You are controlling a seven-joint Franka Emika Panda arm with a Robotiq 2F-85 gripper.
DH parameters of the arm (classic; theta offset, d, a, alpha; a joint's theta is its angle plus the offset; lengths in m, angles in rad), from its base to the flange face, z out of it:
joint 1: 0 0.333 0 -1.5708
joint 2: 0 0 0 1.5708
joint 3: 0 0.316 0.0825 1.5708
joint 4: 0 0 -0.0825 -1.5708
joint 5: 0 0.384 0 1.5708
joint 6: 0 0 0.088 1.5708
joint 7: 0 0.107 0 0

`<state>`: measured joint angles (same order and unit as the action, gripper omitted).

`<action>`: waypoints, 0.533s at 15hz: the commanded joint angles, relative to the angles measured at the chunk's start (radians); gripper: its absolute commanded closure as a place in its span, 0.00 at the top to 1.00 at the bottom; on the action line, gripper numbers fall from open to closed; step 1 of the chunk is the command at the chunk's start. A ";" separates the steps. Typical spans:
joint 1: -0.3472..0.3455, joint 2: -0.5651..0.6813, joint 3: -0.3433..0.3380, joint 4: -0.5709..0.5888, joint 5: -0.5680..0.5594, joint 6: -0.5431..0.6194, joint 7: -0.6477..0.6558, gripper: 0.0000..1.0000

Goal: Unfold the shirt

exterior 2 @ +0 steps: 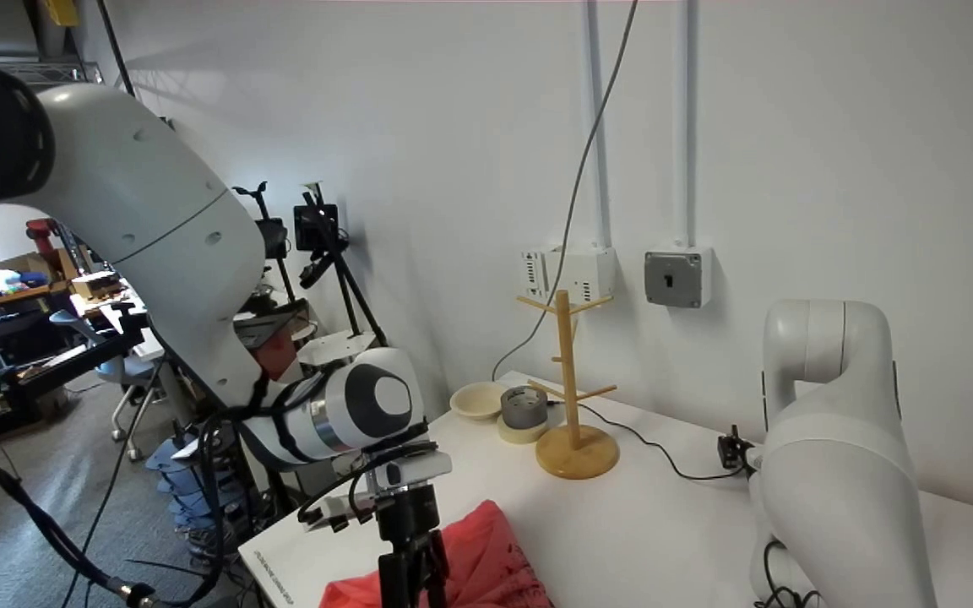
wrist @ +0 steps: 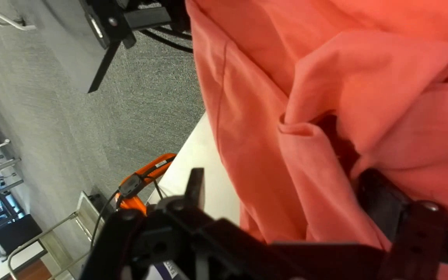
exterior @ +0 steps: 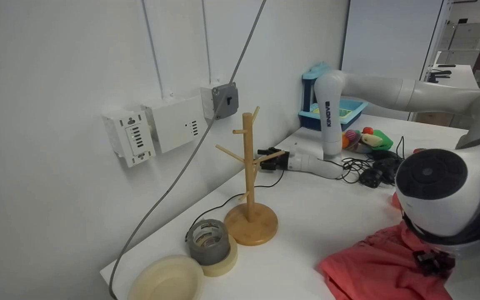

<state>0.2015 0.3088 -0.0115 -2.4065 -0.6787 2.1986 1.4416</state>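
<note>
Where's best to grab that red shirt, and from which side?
Probably by the loose fold in the shirt, from above: the cloth lies crumpled on the table; in the wrist view the open gripper straddles this fold, one fingertip seemingly tucked into cloth beside it.

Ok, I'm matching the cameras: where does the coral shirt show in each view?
In an exterior view: coral shirt at the bottom right, cut by the lower edge.
In an exterior view: coral shirt at the bottom edge, just left of centre.
Wrist view: coral shirt over much of the right half.
Shared landmark: Robotiq gripper, overlapping it in all three.
</note>
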 commanded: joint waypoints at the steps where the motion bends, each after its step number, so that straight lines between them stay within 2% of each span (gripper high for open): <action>1: -0.022 -0.071 0.001 -0.076 0.002 -0.022 -0.010 1.00; 8: -0.039 -0.107 -0.001 -0.136 -0.018 -0.043 -0.001 1.00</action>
<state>0.1777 0.2534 -0.0120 -2.5019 -0.6800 2.1799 1.4418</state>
